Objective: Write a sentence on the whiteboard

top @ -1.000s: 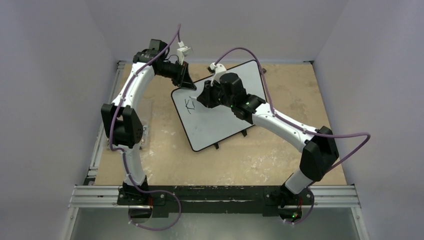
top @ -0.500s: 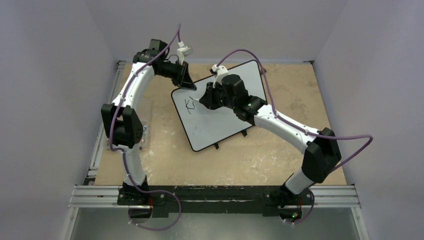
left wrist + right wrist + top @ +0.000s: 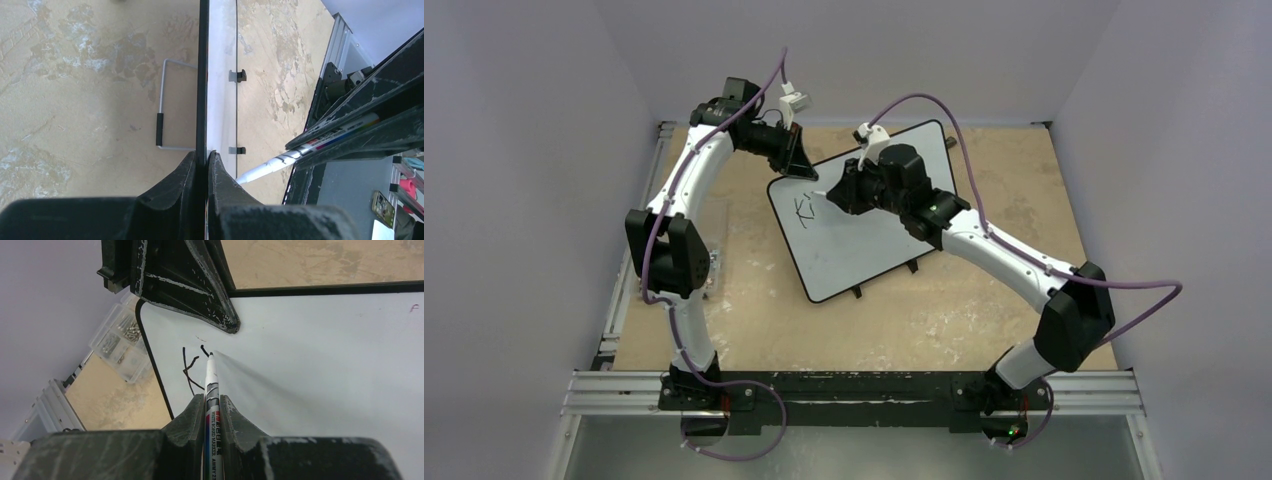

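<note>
Whiteboard (image 3: 864, 240) rim pinched by left fingers (image 3: 175, 187); right fingers (image 3: 186, 422) slant marker (image 3: 212, 385) down.

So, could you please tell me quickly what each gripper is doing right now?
Left gripper: shut on the whiteboard rim.
Right gripper: shut on the marker.

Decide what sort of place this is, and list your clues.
Probably a robotics lab test cell: robot arms bolted to a metal rail at a scuffed table, plain walls boxing it in, and a clear parts box of screws near the whiteboard.
</note>
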`<state>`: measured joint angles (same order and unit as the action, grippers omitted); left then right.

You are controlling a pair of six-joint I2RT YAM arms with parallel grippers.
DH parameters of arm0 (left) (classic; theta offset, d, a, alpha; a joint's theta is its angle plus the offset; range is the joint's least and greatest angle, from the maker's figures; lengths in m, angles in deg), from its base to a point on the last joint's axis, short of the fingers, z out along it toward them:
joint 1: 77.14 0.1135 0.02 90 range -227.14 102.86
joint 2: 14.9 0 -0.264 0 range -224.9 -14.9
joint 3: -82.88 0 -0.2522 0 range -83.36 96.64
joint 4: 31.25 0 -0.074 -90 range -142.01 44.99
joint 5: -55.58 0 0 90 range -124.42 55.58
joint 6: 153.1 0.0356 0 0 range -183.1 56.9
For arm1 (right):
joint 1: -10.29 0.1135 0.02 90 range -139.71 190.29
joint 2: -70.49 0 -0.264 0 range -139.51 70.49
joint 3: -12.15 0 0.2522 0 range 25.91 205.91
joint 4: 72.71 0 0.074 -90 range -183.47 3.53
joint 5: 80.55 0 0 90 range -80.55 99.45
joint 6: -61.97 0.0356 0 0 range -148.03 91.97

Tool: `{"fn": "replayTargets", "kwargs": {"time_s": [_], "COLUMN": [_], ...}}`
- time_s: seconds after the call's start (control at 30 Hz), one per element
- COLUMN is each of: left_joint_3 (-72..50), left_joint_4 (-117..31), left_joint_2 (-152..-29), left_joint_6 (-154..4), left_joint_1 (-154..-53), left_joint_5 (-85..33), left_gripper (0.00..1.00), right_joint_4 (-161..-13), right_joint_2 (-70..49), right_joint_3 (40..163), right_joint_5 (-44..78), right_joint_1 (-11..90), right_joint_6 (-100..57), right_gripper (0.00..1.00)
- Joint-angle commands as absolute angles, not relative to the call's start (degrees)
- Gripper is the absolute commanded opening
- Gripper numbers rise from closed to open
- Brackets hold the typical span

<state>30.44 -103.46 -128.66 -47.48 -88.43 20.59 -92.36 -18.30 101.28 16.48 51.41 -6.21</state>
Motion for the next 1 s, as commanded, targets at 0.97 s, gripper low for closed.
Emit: {"fn": "replayTargets", "kwargs": {"time_s": [0.97], "left_joint_3": [31.49], "left_joint_4": [-103.96], "left_joint_2": [-126.23], "left_joint_6": [-42.41], "left_joint_1": [-89.79], "left_joint_5": [15.69], "left_gripper": [0.0], "right_joint_4": [-90.65], "right_joint_2": [-18.62], "right_joint_3": [98.5], "right_joint_5": [18.14], "right_joint_1": [50.37], "right_joint_6": [-6.67], "right_gripper": [0.0]}}
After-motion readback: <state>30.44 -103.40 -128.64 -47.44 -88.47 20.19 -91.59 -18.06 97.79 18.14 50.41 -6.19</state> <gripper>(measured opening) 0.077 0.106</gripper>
